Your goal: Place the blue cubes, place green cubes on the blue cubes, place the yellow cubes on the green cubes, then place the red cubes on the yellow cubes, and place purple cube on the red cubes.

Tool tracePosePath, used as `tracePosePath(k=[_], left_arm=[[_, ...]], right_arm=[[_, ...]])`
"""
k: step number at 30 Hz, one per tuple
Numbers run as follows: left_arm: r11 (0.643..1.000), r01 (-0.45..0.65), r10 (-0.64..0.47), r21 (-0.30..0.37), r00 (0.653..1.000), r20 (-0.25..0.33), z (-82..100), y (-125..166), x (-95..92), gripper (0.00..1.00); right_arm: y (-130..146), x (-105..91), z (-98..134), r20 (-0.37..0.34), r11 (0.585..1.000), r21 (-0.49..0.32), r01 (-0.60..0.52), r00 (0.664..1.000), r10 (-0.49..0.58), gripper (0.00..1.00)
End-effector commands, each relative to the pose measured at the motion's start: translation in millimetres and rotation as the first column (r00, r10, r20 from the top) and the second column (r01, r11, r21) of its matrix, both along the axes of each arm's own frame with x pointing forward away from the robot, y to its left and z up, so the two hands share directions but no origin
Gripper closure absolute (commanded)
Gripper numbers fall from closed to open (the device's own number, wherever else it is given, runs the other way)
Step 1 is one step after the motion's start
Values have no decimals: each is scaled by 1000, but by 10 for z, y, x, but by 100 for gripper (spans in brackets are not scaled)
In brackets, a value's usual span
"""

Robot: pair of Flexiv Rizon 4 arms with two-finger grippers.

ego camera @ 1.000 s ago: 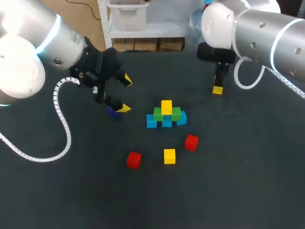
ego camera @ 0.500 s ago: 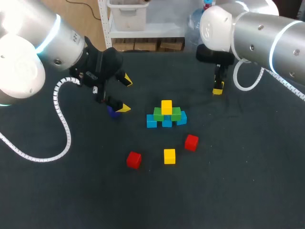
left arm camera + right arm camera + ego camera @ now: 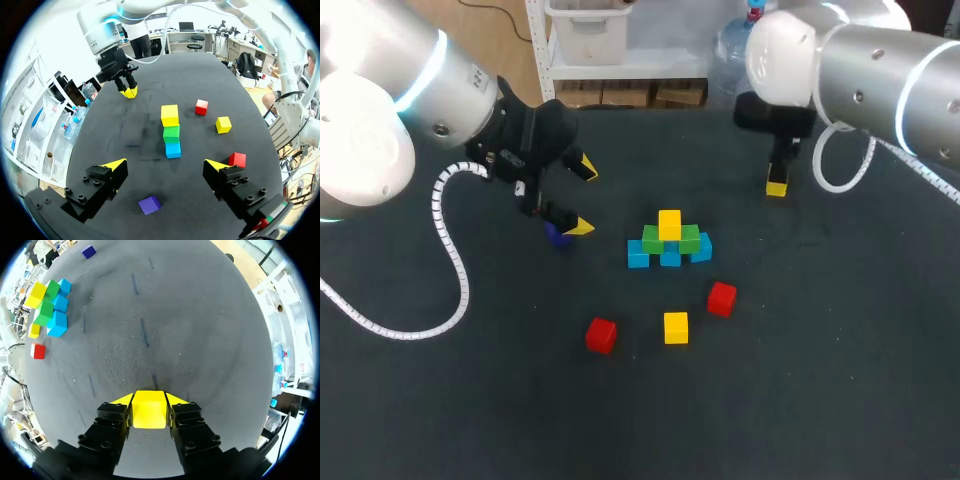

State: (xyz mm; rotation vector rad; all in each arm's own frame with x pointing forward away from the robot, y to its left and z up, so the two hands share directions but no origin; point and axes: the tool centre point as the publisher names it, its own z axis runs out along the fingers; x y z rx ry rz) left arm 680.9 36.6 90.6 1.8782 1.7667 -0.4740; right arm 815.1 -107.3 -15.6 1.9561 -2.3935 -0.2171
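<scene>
A pyramid [image 3: 669,243] stands mid-table: three blue cubes, two green cubes [image 3: 689,238] on them, one yellow cube [image 3: 669,223] on top. My right gripper [image 3: 777,186] is at the back right, shut on a yellow cube [image 3: 148,409], low over the table. My left gripper [image 3: 575,197] is open left of the pyramid, above the purple cube [image 3: 558,236], which lies on the table well below its fingers [image 3: 149,204]. Loose in front of the pyramid are a yellow cube [image 3: 676,327] and two red cubes [image 3: 722,298] [image 3: 601,335].
The dark table [image 3: 820,380] has bare room at the front and at both sides. My left arm's white cable [image 3: 450,260] hangs over the left part of the table.
My right gripper shifted only slightly at the back right with the yellow cube. The left arm and all loose cubes kept their places.
</scene>
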Motion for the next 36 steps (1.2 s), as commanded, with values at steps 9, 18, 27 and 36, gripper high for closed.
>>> tracePosePath(k=[9, 18, 27, 36], left_arm=[[1000, 3, -3, -6, 1000, 2, -9, 16, -1, 0], [1000, 3, -3, -6, 1000, 2, -9, 16, -1, 0], [1000, 3, -3, -6, 1000, 2, -9, 16, -1, 0], [1000, 3, -3, -6, 1000, 2, -9, 16, -1, 0]], right_arm=[[226, -537, 483, 117, 996, 25, -83, 990, 80, 100], [563, -907, 863, 206, 984, 31, -177, 964, 167, 100], [917, -1181, 1017, 243, 971, -7, -237, 942, 232, 100], [1195, -1344, 1008, 234, 976, -16, -219, 948, 217, 100]])
